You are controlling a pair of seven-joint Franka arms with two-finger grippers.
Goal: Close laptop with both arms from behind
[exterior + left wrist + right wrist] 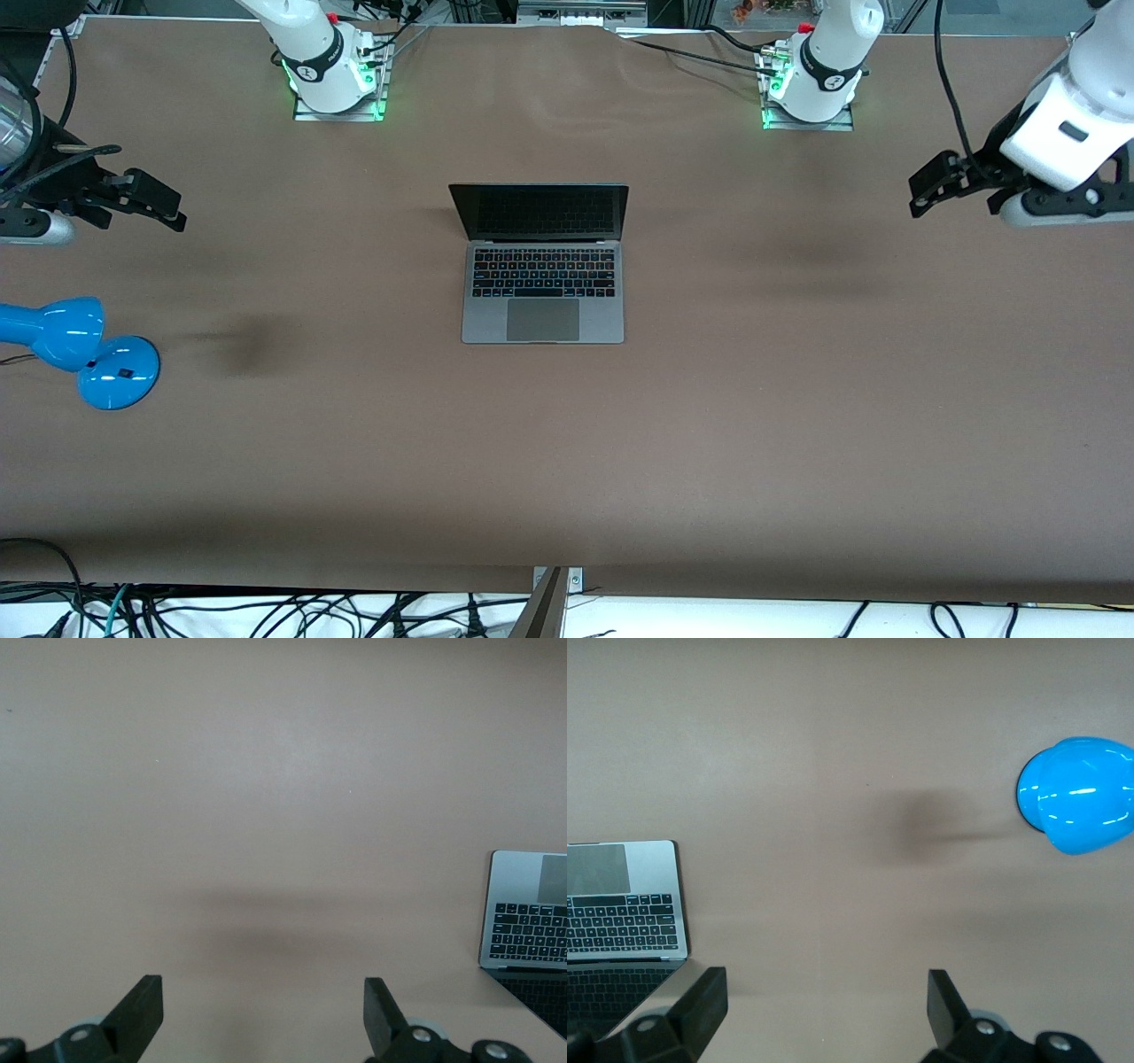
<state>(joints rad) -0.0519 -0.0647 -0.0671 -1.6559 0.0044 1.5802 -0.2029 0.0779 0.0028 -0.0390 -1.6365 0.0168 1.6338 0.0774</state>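
Two arms: both wait high over the ends of the brown worktop (709, 425), well apart from the thing they are meant to shut.
Laptop (542, 292): sits open in the middle of the worktop, between the two arm bases and somewhat nearer the front camera than they are; its dark screen stands up on the edge toward the bases, with the black keys and trackpad lying toward the front camera.
Left gripper (926, 190): hangs in the air over bare worktop at the left arm's end; jaws spread wide with nothing between them, as the left wrist view shows, where a corner of the laptop (527, 921) is visible.
Right gripper (159, 206): hangs over bare worktop at the right arm's end; jaws likewise spread wide and empty.
Blue lamp (84, 346): rests on the worktop at the right arm's end, nearer the front camera than the right gripper, and its round blue base (1078, 795) shows in the right wrist view, well apart from the laptop (625, 904).
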